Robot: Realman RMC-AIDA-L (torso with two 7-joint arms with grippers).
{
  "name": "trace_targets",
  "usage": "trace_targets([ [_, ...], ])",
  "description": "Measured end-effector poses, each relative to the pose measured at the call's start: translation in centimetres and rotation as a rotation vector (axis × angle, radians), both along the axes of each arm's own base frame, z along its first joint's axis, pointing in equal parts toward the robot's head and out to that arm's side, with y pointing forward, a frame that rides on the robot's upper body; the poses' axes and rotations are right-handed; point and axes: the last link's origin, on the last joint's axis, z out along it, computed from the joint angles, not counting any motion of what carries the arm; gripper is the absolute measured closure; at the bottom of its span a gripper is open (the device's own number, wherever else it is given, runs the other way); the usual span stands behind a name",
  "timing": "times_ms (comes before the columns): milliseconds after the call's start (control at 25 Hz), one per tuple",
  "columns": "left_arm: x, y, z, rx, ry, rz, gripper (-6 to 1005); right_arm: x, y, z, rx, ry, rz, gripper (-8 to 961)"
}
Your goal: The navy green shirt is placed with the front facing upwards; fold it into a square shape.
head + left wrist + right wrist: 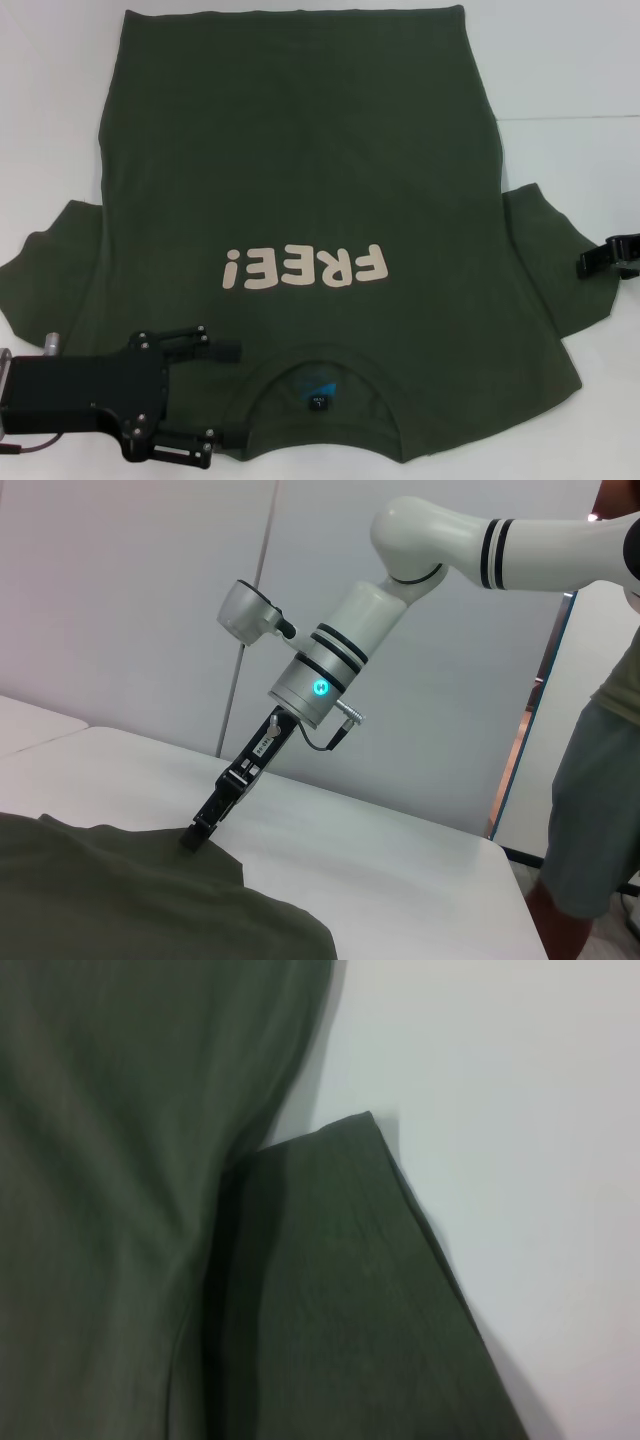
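The white table (570, 60) carried the navy green shirt (300, 170) spread front-up across nearly all of its width, collar toward me at 6 o'clock, hem away at 12, and the cream "FREE!" lettering (305, 268) reading upside down from my head. I judged the fold barely begun: both sleeves lay flat and out to the sides, and no part of the body had been turned over.

My left gripper (225, 392) hung raised at 7 o'clock over the shoulder, just beside the collar (318, 382), its jaws wide, one finger either side of the shoulder seam and nothing held. My right gripper (590, 262) reached in at 3 o'clock, its tip down on the edge of the right sleeve (545, 255); whether those jaws had closed on cloth I could not tell.

The next move, as I read it, called for the right jaws alone to pinch the sleeve edge cleanly, while the left stayed still and open.

Bare table showed at 1 to 3 o'clock beyond the sleeve and at 9 to 11 o'clock past the left sleeve (50, 255), room enough to swing either arm out. At 6 o'clock the collar ran close to the near table edge, with little margin there. In the left wrist view a bystander (600, 770) stood at the table's far corner.
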Motion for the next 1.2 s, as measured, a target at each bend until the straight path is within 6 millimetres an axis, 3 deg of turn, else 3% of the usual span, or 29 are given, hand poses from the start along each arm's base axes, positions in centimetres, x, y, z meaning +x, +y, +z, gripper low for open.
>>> trace_targets([
  [480, 0.0, 0.0, 0.1, 0.006, -0.002, 0.001, 65, -0.5, 0.3, -0.1, -0.002, 0.005, 0.002, 426],
  [680, -0.1, 0.0, 0.1, 0.008, -0.003, 0.003, 65, -0.6, 0.3, -0.1, -0.008, 0.004, 0.006, 657],
  [1040, -0.1, 0.0, 0.1, 0.011, -0.003, 0.004, 65, -1.1, 0.5, -0.3, -0.034, -0.025, 0.030, 839],
  [1200, -0.2, -0.1, 0.1, 0.011, -0.003, 0.006, 65, -0.7, 0.6, 1.1, -0.009, -0.068, 0.038, 900],
])
